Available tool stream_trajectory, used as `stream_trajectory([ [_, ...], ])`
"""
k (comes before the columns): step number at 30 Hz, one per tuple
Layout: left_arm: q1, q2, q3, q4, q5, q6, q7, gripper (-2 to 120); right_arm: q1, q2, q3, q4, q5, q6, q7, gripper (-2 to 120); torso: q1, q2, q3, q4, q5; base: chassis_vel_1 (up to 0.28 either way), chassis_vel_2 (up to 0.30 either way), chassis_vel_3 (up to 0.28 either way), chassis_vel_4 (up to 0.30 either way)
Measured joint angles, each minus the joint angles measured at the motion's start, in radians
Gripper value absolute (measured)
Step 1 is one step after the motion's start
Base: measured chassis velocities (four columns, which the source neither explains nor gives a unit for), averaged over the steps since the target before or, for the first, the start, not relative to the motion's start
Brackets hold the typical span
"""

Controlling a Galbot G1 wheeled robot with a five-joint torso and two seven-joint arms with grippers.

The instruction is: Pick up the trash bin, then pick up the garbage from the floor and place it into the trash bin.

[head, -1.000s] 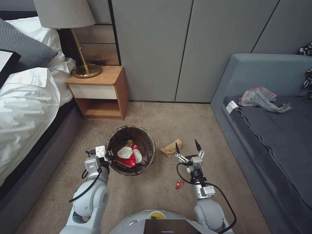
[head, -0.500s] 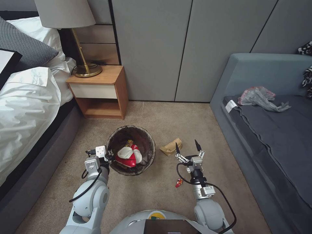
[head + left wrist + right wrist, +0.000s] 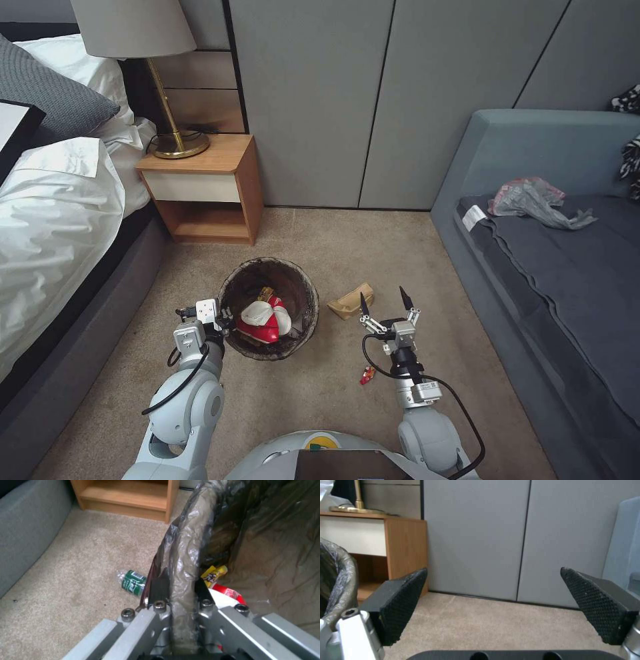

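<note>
Left gripper (image 3: 181, 590) pinches the lined rim of the trash bin (image 3: 269, 308), mid-carpet. Right gripper (image 3: 385, 301), spread, hovers beside the tan paper bag (image 3: 350, 302): probably light, crushable; grasp its crumpled middle.

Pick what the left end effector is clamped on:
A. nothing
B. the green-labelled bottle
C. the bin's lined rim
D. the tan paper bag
C: in the left wrist view the left end effector has one finger on each side of the bin rim and its liner.
</note>
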State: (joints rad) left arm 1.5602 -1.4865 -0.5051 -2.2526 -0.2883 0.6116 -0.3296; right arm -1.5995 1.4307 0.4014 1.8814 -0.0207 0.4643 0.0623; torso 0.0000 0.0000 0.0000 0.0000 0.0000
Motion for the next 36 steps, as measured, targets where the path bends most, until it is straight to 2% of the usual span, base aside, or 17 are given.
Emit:
stream_trajectory([
  [18,0.000,0.000,0.000,0.000,0.000,0.000,0.000,0,0.003,-0.006,-0.005,0.003,0.007,-0.026,0.006,100,0.000,0.000,0.000,0.0001,0.0000,0.000,0.000,0.000,0.000],
  [19,0.000,0.000,0.000,0.000,0.000,0.000,0.000,0,0.008,-0.018,-0.016,0.009,0.026,-0.071,0.020,100,0.000,0.000,0.000,-0.0001,0.0001,0.000,0.000,0.000,0.000],
  [21,0.000,0.000,0.000,0.000,0.000,0.000,0.000,0,0.009,-0.020,-0.019,0.011,0.031,-0.082,0.023,100,0.000,0.000,0.000,-0.0001,0.0000,0.000,0.000,0.000,0.000],
  [25,0.000,0.000,0.000,0.000,0.000,0.000,0.000,0,0.027,-0.056,-0.055,0.033,0.095,-0.227,0.066,100,0.000,0.000,0.000,0.0000,0.0000,0.000,0.000,0.000,0.000],
  [30,0.000,0.000,0.000,0.000,0.000,0.000,0.000,0,0.029,-0.068,-0.065,0.042,0.122,-0.276,0.082,100,0.000,0.000,0.000,-0.0001,0.0001,0.000,0.000,0.000,0.000],
  [33,0.000,0.000,0.000,0.000,0.000,0.000,0.000,0,0.032,-0.083,-0.077,0.053,0.155,-0.332,0.102,100,0.000,0.000,0.000,0.0000,0.0000,0.000,0.000,0.000,0.000],
  [36,0.000,0.000,0.000,0.000,0.000,0.000,0.000,0,0.038,-0.108,-0.097,0.072,0.213,-0.431,0.136,100,0.000,0.000,0.000,0.0000,0.0001,0.000,0.000,0.000,0.000],
])
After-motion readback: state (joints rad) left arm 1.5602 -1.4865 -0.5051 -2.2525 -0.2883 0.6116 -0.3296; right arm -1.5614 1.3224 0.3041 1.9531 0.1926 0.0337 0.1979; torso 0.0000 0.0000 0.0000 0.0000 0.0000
